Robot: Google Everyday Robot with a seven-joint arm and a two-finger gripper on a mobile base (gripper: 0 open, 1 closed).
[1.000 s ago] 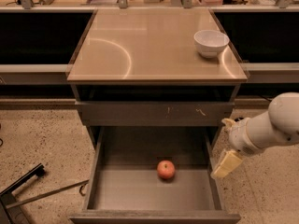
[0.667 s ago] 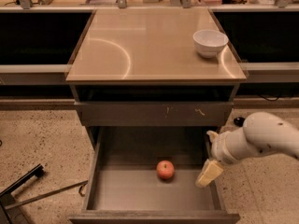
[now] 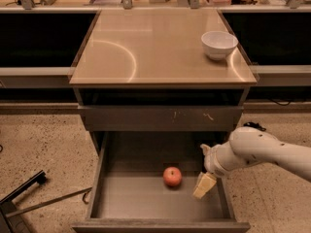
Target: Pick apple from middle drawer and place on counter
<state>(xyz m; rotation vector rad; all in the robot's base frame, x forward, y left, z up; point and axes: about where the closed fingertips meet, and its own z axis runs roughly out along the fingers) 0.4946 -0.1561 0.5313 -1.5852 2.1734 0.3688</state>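
currently the gripper [image 3: 204, 184] is hanging inside the open drawer [image 3: 141, 198], close to its right wall and low over the floor. it is fully open, and nothing is showing in its grasp. the apple [image 3: 172, 176] is sitting on the drawer floor just left of the gripper, not touching it. the counter [image 3: 160, 47] is lying above and beyond the gripper, with a bowl [image 3: 219, 43] standing on its far right part.

White bowl [image 3: 219, 43], scratched grey drawer front [image 3: 160, 118], speckled floor [image 3: 43, 144]
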